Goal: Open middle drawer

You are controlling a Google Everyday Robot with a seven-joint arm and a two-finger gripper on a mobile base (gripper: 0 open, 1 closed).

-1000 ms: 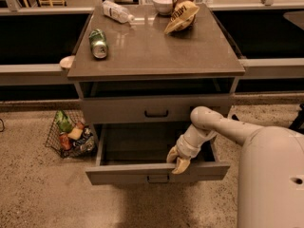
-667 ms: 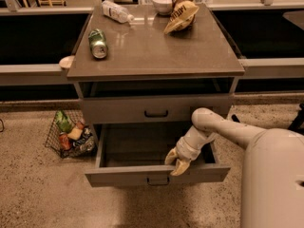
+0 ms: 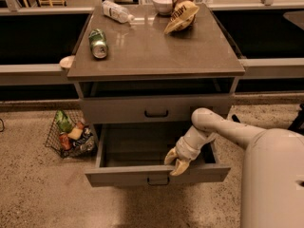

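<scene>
Speckled flooring (image 3: 38, 194) is seen around a grey-brown cabinet whose flat top (image 3: 156, 51) fills the upper half of the camera view.

1. On the top, a green can (image 3: 99, 43) is laid on its side at 9 o'clock. A clear bottle (image 3: 117, 11) is laid at 11 o'clock, a white bowl (image 3: 163, 3) is set at 12 o'clock, and a snack bag (image 3: 181, 13) is propped just beside the bowl, at 1 o'clock.
2. Below the top, a dark open slot is seen. Under it an upper drawer (image 3: 123, 110) is found fully closed.
3. The middle drawer (image 3: 118, 175) is located beneath the upper drawer, at 6 o'clock from the cabinet top. It is drawn well out toward the camera, and its interior is exposed. A black bar handle (image 3: 158, 180) is fitted at the centre of its front.
4. The gripper (image 3: 178, 163) is positioned at the top edge of the middle drawer's front, at 1 o'clock from the bar handle and apart from it. The gripper is partly open, and no grasped item can be made out.
5. The arm (image 3: 223, 127) is extended from the robot body (image 3: 273, 179) at 4 o'clock.
6. A wire basket (image 3: 71, 133) holding packets is set on the flooring at 9 o'clock from the middle drawer.
</scene>
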